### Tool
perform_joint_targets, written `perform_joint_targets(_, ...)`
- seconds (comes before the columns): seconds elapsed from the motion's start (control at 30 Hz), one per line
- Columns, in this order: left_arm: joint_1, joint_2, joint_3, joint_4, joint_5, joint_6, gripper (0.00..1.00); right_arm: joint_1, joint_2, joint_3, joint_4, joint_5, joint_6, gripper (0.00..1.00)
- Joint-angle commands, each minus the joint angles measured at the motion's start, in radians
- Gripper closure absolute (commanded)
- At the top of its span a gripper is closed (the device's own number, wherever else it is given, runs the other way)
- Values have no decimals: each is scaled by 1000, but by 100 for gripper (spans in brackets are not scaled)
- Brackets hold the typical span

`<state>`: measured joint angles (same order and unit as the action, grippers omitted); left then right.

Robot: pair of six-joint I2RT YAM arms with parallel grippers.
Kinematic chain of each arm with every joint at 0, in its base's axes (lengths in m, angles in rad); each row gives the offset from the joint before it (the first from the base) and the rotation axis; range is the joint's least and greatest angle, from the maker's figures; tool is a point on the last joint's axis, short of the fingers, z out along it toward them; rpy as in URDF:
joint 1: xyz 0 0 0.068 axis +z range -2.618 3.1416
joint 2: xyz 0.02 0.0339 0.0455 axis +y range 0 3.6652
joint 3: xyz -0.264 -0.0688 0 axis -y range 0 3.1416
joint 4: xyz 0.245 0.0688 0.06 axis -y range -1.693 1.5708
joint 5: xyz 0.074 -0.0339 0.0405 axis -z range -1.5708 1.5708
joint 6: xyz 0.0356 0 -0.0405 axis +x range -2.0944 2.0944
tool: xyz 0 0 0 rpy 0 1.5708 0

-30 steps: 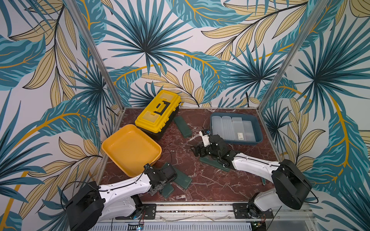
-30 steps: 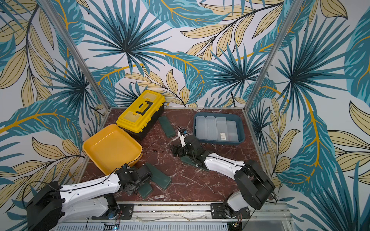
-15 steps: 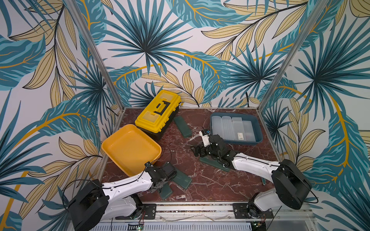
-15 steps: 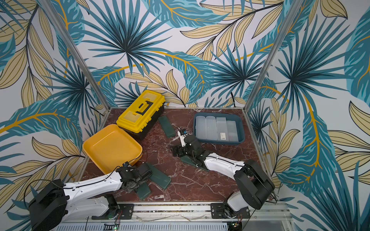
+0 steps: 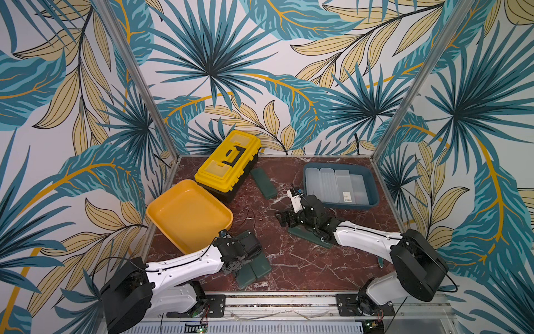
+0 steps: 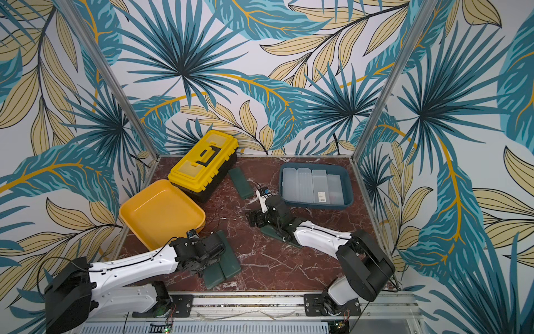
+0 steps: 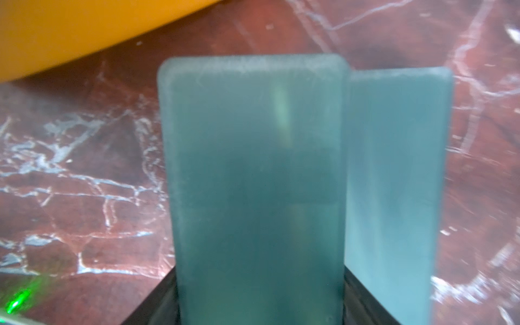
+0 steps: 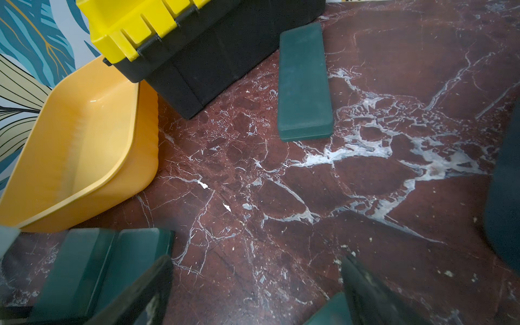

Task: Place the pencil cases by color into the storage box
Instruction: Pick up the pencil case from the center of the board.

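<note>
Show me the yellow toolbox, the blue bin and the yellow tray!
yellow toolbox (image 5: 219, 173): in a top view, on its lid.
blue bin (image 5: 346, 206): in a top view, on its near wall.
yellow tray (image 5: 187, 214): in a top view, on its bare floor.

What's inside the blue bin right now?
Four frosted white pencil cases lie side by side in the blue bin, one bearing a label. No green ones show; anything beneath them is hidden.

White arm links (image 5: 185, 261), black joints (image 5: 416, 260), thin black cables (image 5: 114, 257).
</note>
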<state>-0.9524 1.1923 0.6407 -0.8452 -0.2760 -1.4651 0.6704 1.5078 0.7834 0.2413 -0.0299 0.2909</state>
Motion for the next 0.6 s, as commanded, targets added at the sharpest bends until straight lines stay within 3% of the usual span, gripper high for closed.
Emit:
perform_joint_targets(0.0,-17,-2,71,-60,-28,34,39,5,10,6,19,2,-9,7)
perform_joint_targets(0.57,-45,70,330,-124,-94,263,42,2,-24,-6,17,27,-3,7)
